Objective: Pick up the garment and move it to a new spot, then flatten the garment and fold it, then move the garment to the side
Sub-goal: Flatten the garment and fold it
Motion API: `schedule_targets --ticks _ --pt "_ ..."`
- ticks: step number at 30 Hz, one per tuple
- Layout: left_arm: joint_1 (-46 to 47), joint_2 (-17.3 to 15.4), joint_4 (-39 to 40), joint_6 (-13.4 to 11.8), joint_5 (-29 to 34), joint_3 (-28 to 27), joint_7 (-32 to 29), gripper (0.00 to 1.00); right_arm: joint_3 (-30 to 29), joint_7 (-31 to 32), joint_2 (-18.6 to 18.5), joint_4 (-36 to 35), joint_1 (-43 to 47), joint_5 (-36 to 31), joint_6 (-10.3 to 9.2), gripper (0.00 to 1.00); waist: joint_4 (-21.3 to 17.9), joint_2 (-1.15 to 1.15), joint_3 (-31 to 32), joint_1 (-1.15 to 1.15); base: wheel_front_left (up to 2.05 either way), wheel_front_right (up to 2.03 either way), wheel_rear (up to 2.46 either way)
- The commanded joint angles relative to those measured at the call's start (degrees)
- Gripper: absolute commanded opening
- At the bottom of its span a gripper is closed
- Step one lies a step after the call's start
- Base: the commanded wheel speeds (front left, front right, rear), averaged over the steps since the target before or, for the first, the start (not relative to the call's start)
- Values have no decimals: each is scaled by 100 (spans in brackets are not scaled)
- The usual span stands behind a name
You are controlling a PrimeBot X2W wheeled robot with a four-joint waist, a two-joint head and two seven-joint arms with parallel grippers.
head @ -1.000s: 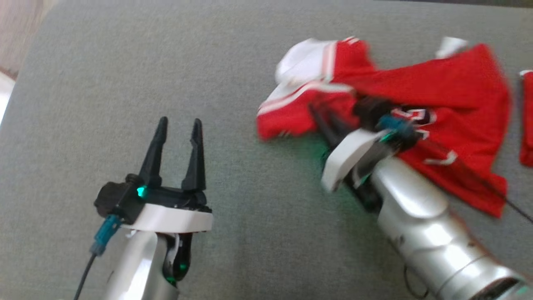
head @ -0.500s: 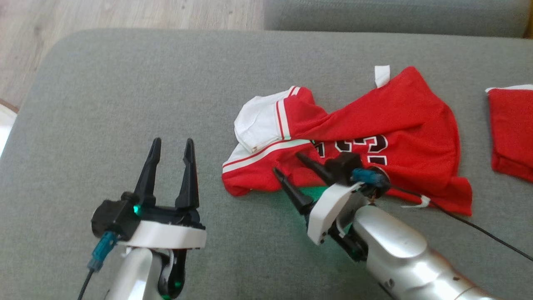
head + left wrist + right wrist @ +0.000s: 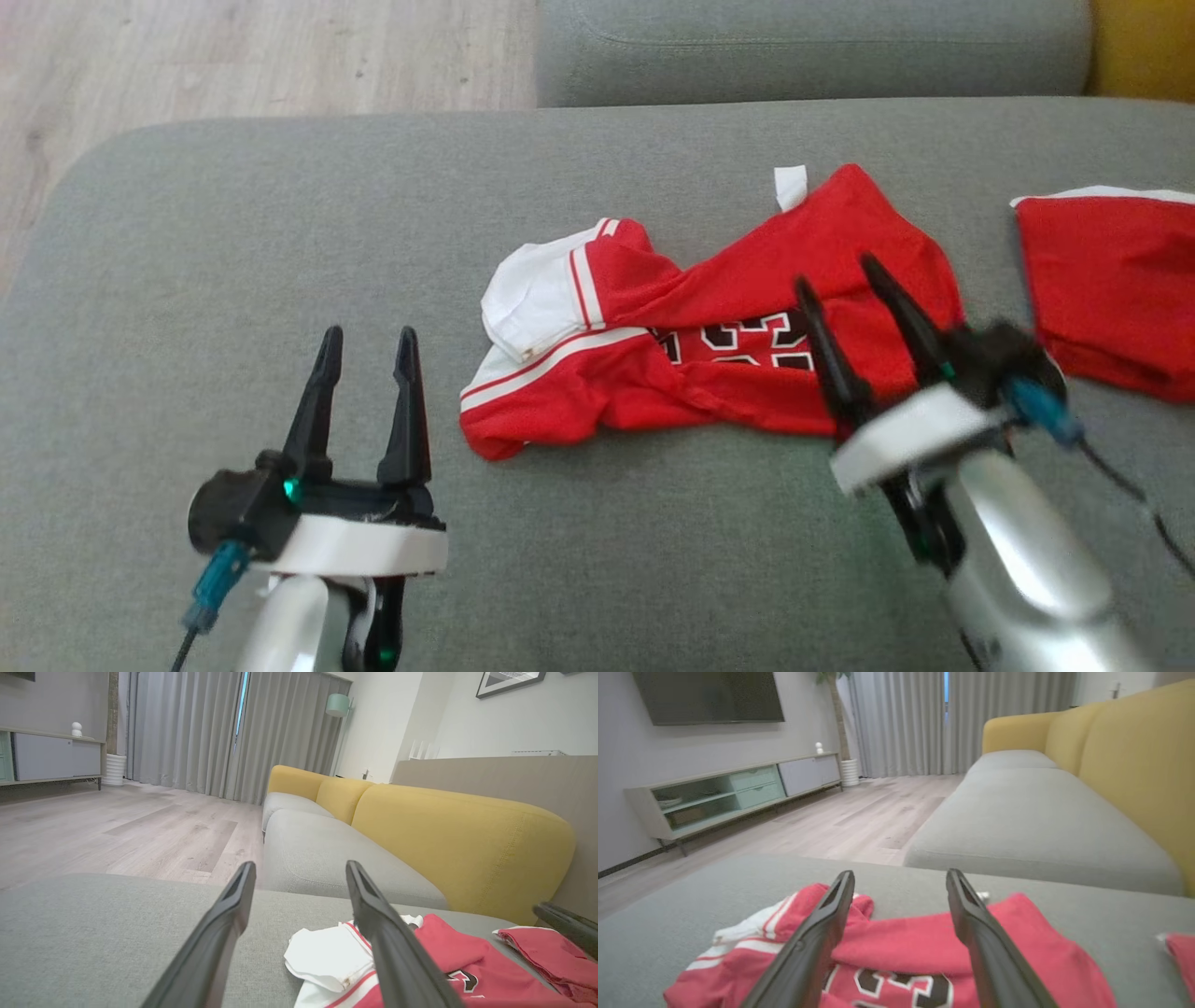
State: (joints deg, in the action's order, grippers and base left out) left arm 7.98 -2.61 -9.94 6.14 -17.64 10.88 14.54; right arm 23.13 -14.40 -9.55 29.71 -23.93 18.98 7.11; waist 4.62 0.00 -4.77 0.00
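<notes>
The garment [image 3: 738, 308] is a red jersey with white trim and black numbers, lying crumpled in the middle of the grey seat cushion [image 3: 233, 243]. My right gripper [image 3: 835, 270] stands open over its right part, nothing between the fingers. In the right wrist view the garment [image 3: 901, 947] lies just below and past the open right gripper [image 3: 900, 873]. Well to the left of the cloth, my left gripper [image 3: 370, 331] is open over bare cushion. From the left wrist, the garment [image 3: 448, 961] sits to the right of the open left gripper [image 3: 300, 865].
A second red cloth [image 3: 1111, 280] lies at the cushion's right edge. Behind are another grey seat [image 3: 803, 47] and a yellow backrest [image 3: 1144, 47]. Wooden floor [image 3: 233, 56] lies beyond the cushion's rounded far-left corner. The right arm's cable [image 3: 1134, 495] trails at the lower right.
My right gripper has opened, let go of the garment and drawn back to the right. The garment now rests loose on the cushion. The head camera has tilted up.
</notes>
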Motion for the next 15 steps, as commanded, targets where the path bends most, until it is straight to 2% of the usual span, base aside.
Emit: schedule_targets --ticks 1,6,15 --pt "85 -27 212 33 29 -196 46 100 -185 -58 150 -379 318 -216 37 100 -64 0 -20 0 0 0 0" --pt "86 -27 202 41 30 -149 46 100 -852 -59 412 -936 961 -752 37 100 -148 0 -70 0 0 0 0" --pt "196 -27 173 55 5 -53 46 100 -940 -59 572 -1232 987 -1148 37 100 -75 0 -175 0 0 0 0"
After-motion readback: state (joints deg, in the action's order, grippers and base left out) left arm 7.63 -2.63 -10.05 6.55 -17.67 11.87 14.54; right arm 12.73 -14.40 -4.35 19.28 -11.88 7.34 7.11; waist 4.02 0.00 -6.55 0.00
